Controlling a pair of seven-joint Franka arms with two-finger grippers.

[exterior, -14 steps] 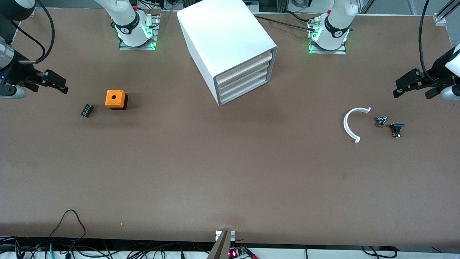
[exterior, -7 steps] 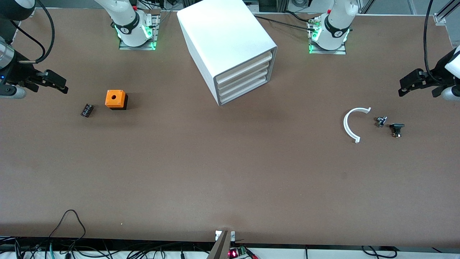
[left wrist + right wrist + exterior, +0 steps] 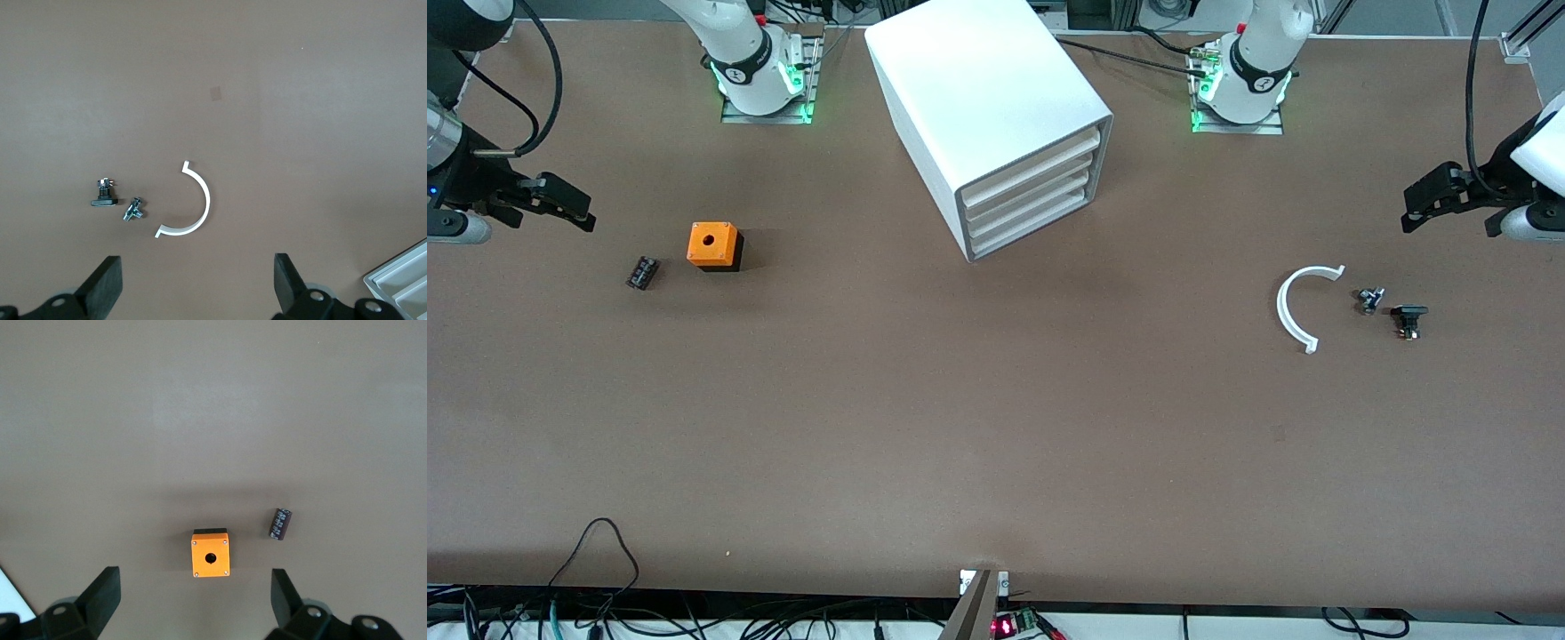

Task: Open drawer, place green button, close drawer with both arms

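While the drawer (image 3: 1028, 224), lowest of 4 fronts in the white cabinet (image 3: 978, 80), is seen shut, nothing of the task is done. The button (image 3: 1408, 320) is left on the worktop (image 3: 996, 427) toward the left arm's end, beside a white arc (image 3: 1296, 307). The left gripper (image 3: 1421, 206) and right gripper (image 3: 569, 209) are held empty above the worktop ends, fingers wide.

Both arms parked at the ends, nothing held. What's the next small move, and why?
Probably send the open left gripper toward the lowest drawer: all four fronts are shut, and they face that arm's end. The button lies on the table there, with nowhere to go yet. The right gripper waits, jaws open, over its own end.
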